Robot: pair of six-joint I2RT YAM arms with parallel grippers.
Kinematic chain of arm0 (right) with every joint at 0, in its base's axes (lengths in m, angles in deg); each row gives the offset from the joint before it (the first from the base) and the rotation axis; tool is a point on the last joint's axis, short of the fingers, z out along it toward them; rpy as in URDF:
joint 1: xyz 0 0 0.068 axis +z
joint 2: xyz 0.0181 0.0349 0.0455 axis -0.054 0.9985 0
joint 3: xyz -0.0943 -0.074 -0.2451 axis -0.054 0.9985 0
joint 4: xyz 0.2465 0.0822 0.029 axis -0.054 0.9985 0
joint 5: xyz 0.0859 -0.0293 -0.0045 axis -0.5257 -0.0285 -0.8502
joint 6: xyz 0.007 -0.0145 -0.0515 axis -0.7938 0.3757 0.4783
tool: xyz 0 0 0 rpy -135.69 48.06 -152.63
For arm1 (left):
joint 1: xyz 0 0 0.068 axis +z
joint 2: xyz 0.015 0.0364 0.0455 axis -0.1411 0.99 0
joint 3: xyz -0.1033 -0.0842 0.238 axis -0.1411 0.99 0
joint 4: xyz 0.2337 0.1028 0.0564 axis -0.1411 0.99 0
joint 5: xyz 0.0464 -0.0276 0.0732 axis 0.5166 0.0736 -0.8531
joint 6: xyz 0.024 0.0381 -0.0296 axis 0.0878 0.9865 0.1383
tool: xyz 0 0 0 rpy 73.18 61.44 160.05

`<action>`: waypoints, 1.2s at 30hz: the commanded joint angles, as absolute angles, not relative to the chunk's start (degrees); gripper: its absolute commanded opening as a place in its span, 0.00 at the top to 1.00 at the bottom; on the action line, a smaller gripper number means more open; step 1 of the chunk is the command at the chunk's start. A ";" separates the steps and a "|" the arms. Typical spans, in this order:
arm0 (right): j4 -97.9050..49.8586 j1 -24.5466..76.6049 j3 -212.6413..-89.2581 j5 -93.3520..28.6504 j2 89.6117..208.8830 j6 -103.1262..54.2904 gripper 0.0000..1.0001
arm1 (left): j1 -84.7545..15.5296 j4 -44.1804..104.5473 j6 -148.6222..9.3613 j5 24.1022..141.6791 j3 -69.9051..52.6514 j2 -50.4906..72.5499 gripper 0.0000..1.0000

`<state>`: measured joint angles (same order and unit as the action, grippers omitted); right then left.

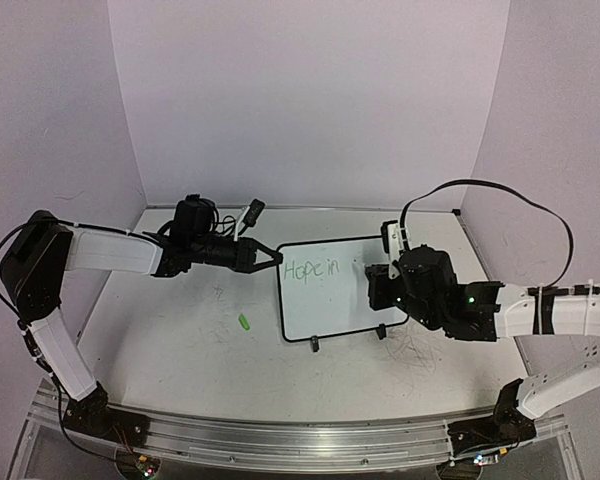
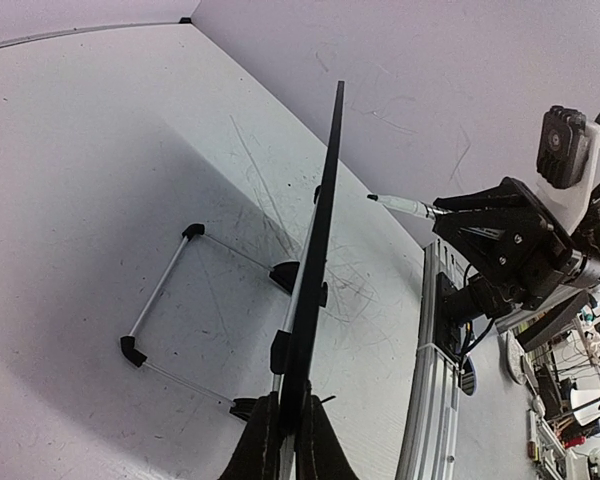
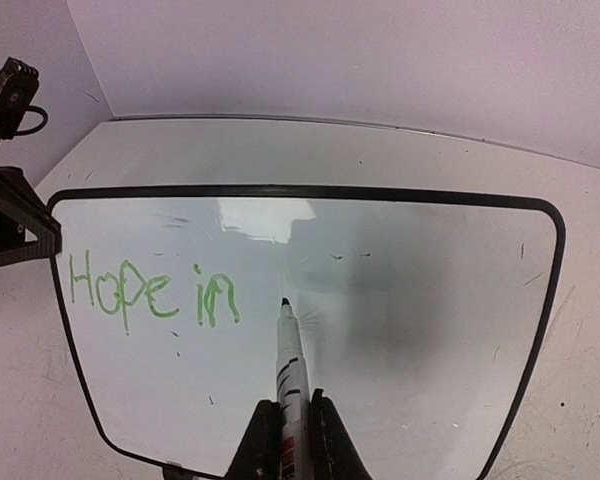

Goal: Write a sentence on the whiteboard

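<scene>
Lettering (image 3: 150, 290) stops at "Hope in", so it's mid-sentence: left gripper (image 2: 288, 410) pinches the whiteboard (image 3: 410, 330) by its edge, right gripper (image 3: 291, 410) clamps the marker (image 3: 288, 360), and the tip should next touch down past "in".

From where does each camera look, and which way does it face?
Top external: high behind the robot, facing down onto the table; left arm and right arm show, left tool clamping the whiteboard edge, right tool at its face.
Left wrist: looks along its own tool at the whiteboard edge-on, the marker beyond.
Right wrist: looks along its own tool and marker at the whiteboard's front and the sentence, reading "Hope in".
Shared: both wrist views show the whiteboard and the marker.
</scene>
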<state>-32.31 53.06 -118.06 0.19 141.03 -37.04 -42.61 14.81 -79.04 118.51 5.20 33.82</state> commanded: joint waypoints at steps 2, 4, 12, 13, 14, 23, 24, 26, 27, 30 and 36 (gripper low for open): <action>-37.21 52.71 -119.63 0.46 142.75 -36.20 1.00 | -42.13 13.29 -78.53 117.96 5.33 31.00 1.00; -37.27 52.73 -120.24 1.34 143.71 -36.60 1.00 | -42.13 13.30 -78.53 117.96 5.32 30.97 1.00; -37.29 52.10 -120.42 3.30 144.96 -38.47 1.00 | -42.15 13.30 -78.36 118.13 5.48 30.83 1.00; -37.28 52.08 -120.40 3.60 144.91 -38.58 1.00 | -42.13 13.30 -78.35 118.14 5.47 30.81 1.00; -37.29 52.03 -120.44 3.69 144.85 -38.54 1.00 | -42.13 13.30 -78.35 118.15 5.49 30.83 1.00; -38.03 52.04 -121.75 2.80 146.36 -37.81 1.00 | -42.13 13.30 -78.35 118.31 5.46 30.92 1.00; -38.30 52.09 -121.68 2.71 146.32 -37.81 1.00 | -42.13 13.30 -78.35 118.31 5.52 30.90 1.00; -38.74 52.07 -121.55 2.76 146.22 -37.73 1.00 | -42.13 13.30 -78.35 118.38 5.52 30.90 1.00; -38.81 52.06 -121.59 2.89 146.28 -37.67 1.00 | -42.13 13.30 -78.35 118.34 5.49 30.94 1.00; -38.92 52.04 -121.74 3.32 146.53 -37.70 1.00 | -42.13 13.30 -78.38 118.44 5.43 30.91 1.00; -38.19 52.01 -121.42 3.02 146.41 -38.39 1.00 | -42.14 13.30 -78.35 118.40 5.48 30.83 1.00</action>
